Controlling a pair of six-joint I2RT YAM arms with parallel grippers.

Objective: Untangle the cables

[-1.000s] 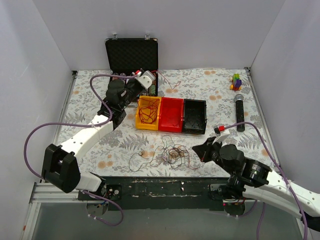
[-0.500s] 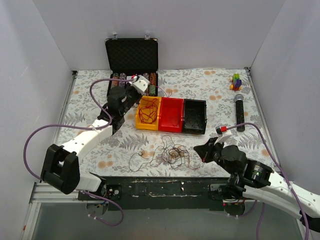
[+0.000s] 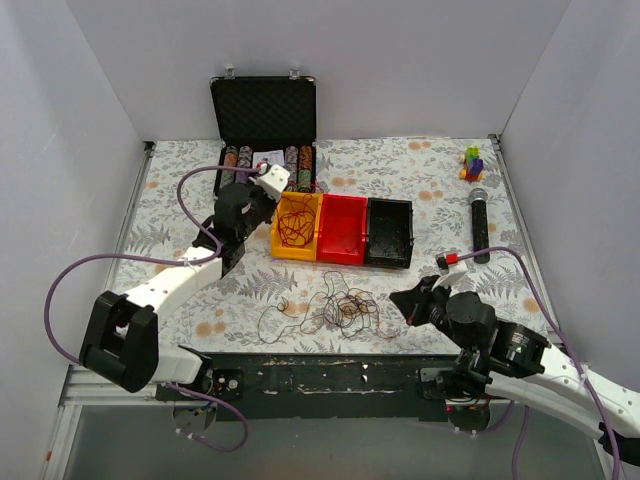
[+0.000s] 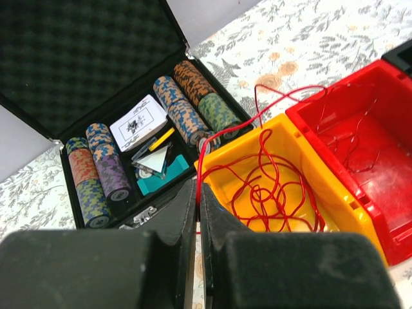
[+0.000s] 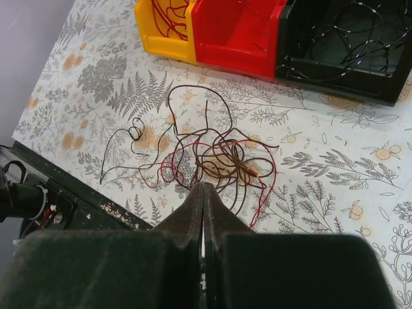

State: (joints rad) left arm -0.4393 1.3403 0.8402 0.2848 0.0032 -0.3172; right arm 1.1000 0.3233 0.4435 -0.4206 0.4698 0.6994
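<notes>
The cables lie as a loose nest of thin red and dark brown wires near the table's front edge; they also show in the right wrist view. My left gripper is shut on a red wire that trails from its jaws into the yellow bin, where more red wire lies coiled. My right gripper is shut and sits just right of the nest, its tips in the air well above the table. A red streak shows in its slit; I cannot tell if a wire is pinched.
A red bin and a black bin with dark wires stand right of the yellow one. An open black case of poker chips is at the back left. A microphone and toy blocks lie at the right.
My left gripper has moved left and nearer with the red wire, from beside the case toward the yellow bin's left corner. My right arm has barely moved. The nest has not moved.
</notes>
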